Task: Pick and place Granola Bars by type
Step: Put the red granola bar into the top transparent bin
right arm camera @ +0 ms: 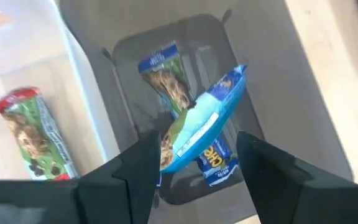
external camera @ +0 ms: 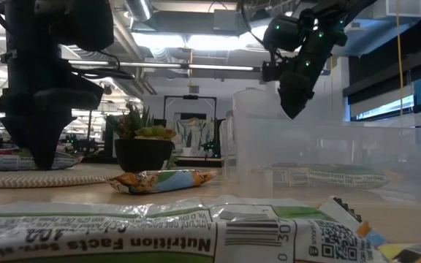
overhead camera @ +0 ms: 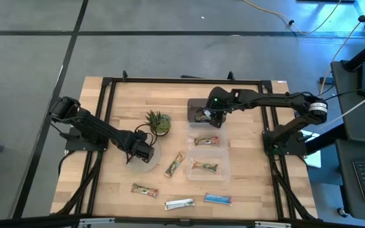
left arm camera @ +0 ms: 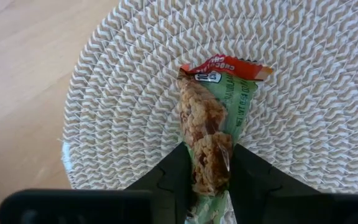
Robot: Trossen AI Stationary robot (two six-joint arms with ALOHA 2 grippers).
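Observation:
My left gripper [overhead camera: 143, 152] [left arm camera: 211, 186] stands over the round woven mat [left arm camera: 123, 112], shut on a green-and-red granola bar [left arm camera: 213, 118]. My right gripper [overhead camera: 209, 116] [right arm camera: 197, 171] hangs open above the dark tray [right arm camera: 253, 81]. A blue bar [right arm camera: 207, 124] lies tilted below and between its fingers, across another blue bar [right arm camera: 163, 71] in the tray. Two clear containers [overhead camera: 206, 132] [overhead camera: 206, 176] hold one green-and-red bar each. A tan bar [overhead camera: 175, 164], a green-and-red bar [overhead camera: 144, 189], a silver bar [overhead camera: 179, 203] and a blue bar [overhead camera: 217, 199] lie flat on the table. My left gripper pinches the green-and-red bar between its two fingers, on the bar's two long edges near the middle. The fingers point down from above. The bar's ends reach out over the mat; whether it rests on the mat, I cannot tell.
A small green potted plant [overhead camera: 158, 122] stands just beyond the mat, close to my left gripper. The clear containers stand just nearer than the dark tray. The black frame rails [overhead camera: 106, 114] run along the table's sides.

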